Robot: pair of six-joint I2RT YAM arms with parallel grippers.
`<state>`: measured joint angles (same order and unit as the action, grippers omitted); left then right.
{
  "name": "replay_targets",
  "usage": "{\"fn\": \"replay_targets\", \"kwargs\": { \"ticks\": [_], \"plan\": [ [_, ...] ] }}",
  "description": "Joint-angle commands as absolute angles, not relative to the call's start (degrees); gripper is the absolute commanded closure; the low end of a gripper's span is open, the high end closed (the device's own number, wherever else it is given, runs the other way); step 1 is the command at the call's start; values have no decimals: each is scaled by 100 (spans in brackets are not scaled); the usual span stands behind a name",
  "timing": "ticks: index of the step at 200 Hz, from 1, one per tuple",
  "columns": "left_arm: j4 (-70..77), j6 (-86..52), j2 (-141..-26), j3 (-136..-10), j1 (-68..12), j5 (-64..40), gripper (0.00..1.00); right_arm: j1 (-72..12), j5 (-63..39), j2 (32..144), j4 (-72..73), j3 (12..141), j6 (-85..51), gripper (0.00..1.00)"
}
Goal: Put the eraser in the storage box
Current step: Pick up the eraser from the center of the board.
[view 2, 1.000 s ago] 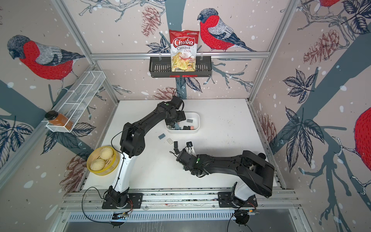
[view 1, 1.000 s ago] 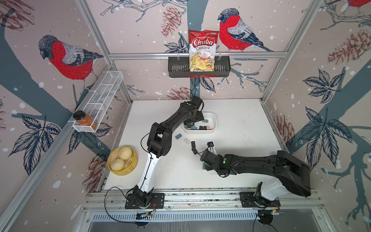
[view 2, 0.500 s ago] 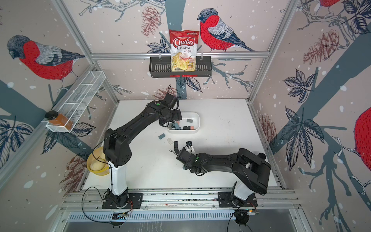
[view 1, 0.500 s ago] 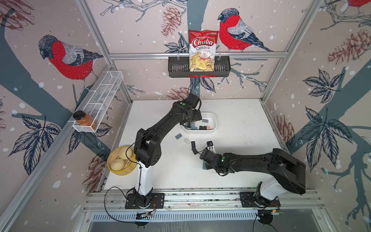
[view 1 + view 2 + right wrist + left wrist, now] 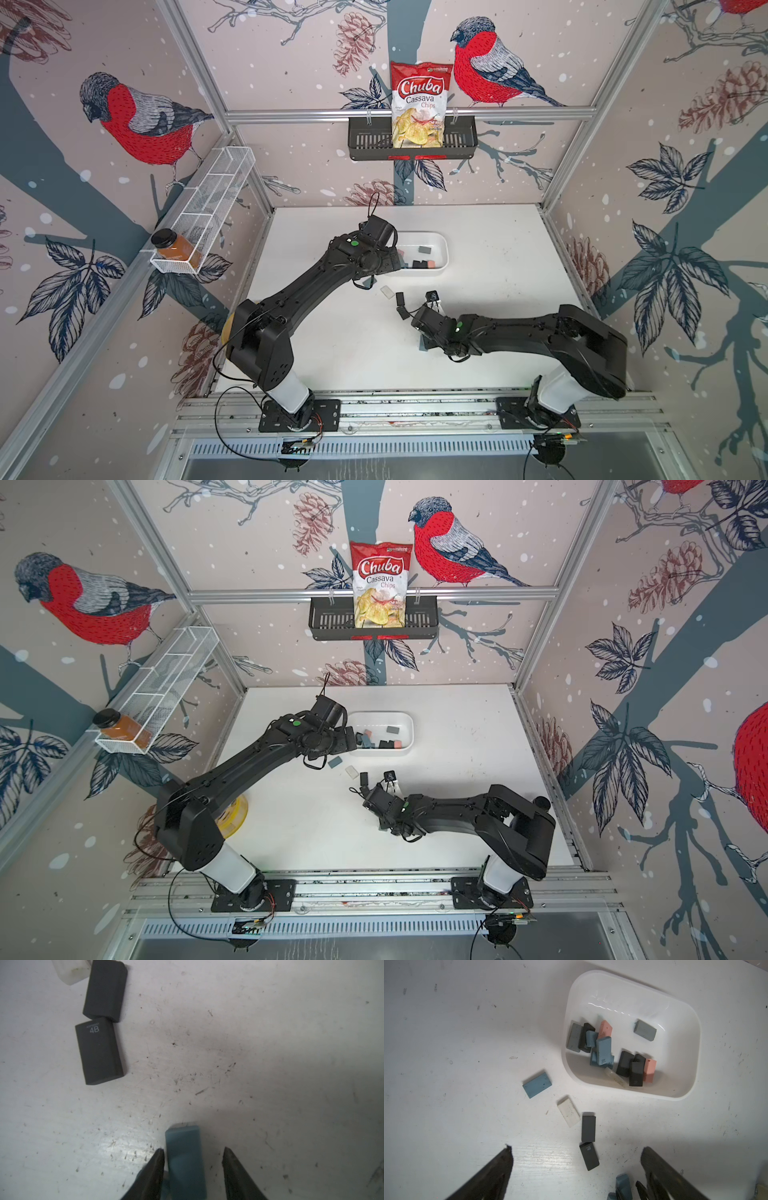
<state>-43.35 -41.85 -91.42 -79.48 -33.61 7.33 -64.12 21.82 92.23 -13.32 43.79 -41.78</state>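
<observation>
A blue eraser lies on the white table between the fingers of my right gripper. One finger is against its side and a gap remains at the other, so the jaws are open. The storage box, a shallow white tub holding several erasers, stands further back in both top views. My left gripper hovers wide open and empty beside the box's left end. In the left wrist view the blue eraser shows in the right gripper's tips.
Loose erasers lie between the box and my right gripper: blue, white, black and a black "4B" one. A chips bag hangs in a black basket. A wire rack holds a bottle. A yellow bowl sits behind the left arm.
The right gripper's jaws have narrowed around the blue eraser. The left arm's elbow has swung left and its gripper has drawn back from over the box towards the box's left end.
</observation>
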Motion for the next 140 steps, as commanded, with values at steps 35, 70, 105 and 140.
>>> {"fn": "replay_targets", "kwargs": {
  "ticks": [35,70,105,140],
  "plan": [
    [-4016,-4315,-8585,-7292,-3464,924,4,-6416,2162,9355,-1322,4439,-4219,57],
    [-3970,-4358,-8291,-6948,-3638,1132,4,-6425,2176,9393,-1317,4460,-4219,63],
    [-3940,-4411,-8077,-6639,-3822,1277,4,-6414,2205,9387,-1336,4475,-4223,68],
    [-3789,-4577,-7731,-6149,-3875,1210,4,-6398,2206,9347,-1338,4450,-4228,74]
  ]
}}
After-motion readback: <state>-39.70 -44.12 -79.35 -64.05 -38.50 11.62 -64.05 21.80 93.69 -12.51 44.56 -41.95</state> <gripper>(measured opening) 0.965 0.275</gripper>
